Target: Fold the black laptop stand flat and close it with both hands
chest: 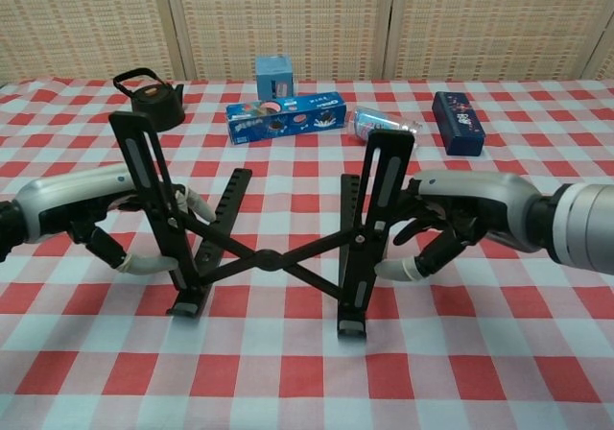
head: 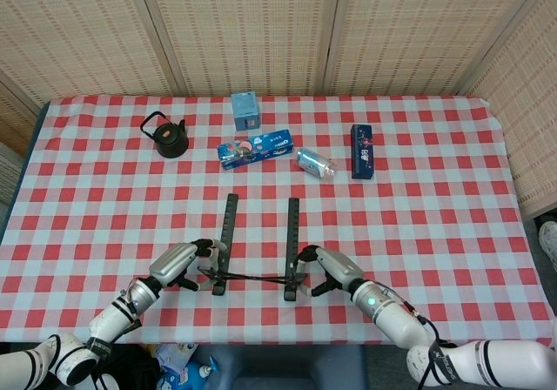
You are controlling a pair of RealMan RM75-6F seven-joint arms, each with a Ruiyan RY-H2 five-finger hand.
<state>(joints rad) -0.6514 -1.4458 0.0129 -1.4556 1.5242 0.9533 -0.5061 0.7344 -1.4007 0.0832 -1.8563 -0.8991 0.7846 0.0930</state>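
Note:
The black laptop stand [chest: 269,257] stands unfolded near the table's front edge, its two toothed rails [head: 291,233] lying parallel and its crossed links joined in the middle. Both support arms slant upward, one [chest: 153,195] on the left and one [chest: 376,214] on the right. My left hand [chest: 86,209] curls around the left support arm from the outside, and it also shows in the head view [head: 181,264]. My right hand [chest: 460,214] holds the right support arm from its outer side, thumb low and fingers high; the head view shows this hand [head: 329,268] too.
At the back of the red-checked table [head: 435,233] are a black kettle [head: 167,137], a small blue box [head: 245,110], a long blue biscuit box [head: 254,149], a lying can [head: 314,164] and a dark blue box [head: 362,151]. Wicker screens stand behind.

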